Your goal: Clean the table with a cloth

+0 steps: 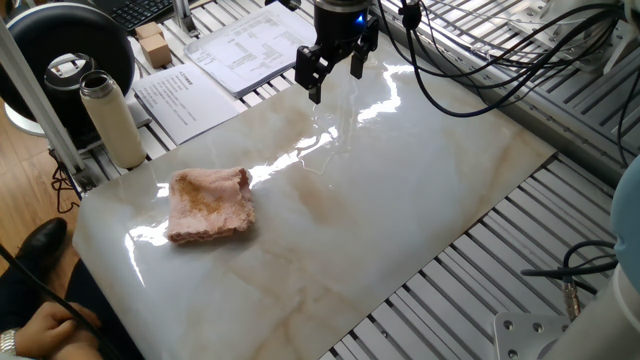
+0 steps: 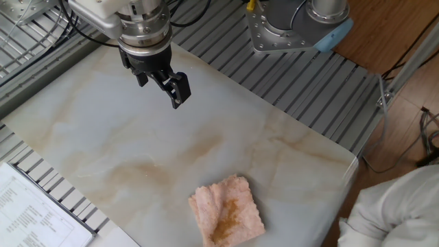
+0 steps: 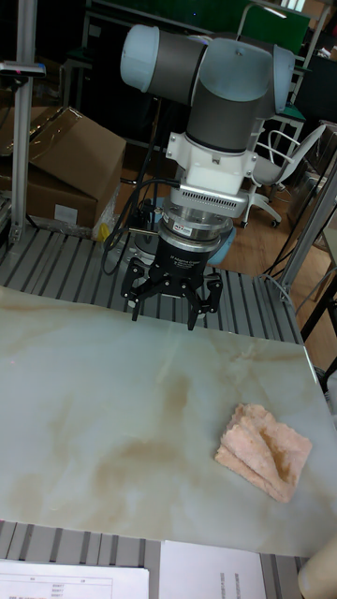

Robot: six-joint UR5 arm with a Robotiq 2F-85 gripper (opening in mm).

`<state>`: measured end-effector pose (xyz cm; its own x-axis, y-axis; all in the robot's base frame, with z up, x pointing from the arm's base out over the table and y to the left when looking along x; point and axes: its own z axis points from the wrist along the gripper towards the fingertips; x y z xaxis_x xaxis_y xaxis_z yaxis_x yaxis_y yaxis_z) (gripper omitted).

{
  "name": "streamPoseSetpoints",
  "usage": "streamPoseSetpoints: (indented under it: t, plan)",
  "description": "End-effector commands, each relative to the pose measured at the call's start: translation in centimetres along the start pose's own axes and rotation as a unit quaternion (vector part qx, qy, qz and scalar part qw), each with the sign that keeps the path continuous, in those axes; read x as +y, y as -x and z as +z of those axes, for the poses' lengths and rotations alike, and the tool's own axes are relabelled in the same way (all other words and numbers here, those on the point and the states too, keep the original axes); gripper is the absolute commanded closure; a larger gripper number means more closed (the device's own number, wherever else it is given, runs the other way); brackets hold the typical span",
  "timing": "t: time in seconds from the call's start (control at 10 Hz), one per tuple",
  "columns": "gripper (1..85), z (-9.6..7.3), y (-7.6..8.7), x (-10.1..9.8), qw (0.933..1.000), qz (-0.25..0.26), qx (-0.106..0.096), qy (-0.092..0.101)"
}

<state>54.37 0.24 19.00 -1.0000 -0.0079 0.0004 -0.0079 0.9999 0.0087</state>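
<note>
The cloth (image 1: 210, 205) is a small pale pink rag with tan stains, lying flat near the left end of the cream marble table (image 1: 420, 190). My gripper (image 1: 335, 75) hangs open and empty above the far edge of the slab, well away from the rag. From the other fixed view the cloth (image 2: 228, 211) sits at the near edge of the table (image 2: 103, 130), and the gripper (image 2: 159, 86) hovers over the far part. In the tall view the gripper (image 3: 168, 309) points down at the table (image 3: 94, 393), with the cloth (image 3: 264, 451) to the right.
A beige thermos (image 1: 112, 120) and printed paper sheets (image 1: 190, 100) lie off the slab's left end, on the grey ribbed frame. Black cables (image 1: 480, 60) loop behind the gripper. A person (image 1: 50, 325) sits at the lower left corner. The arm's base (image 2: 295, 24) stands beyond the table.
</note>
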Motion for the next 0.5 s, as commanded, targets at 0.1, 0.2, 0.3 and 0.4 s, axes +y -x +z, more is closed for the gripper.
streamPoseSetpoints:
  t: [0.1, 0.2, 0.3, 0.4]
  plan:
    - [55.3, 0.1, 1.9, 3.7, 0.9980, -0.002, -0.033, 0.053]
    - [55.3, 0.4, 2.0, 4.0, 0.9982, -0.001, -0.033, 0.051]
    - [55.3, 0.7, 2.3, 4.7, 0.9980, 0.000, -0.033, 0.054]
    - [55.3, 1.1, 2.8, 5.4, 0.9982, 0.003, -0.033, 0.050]
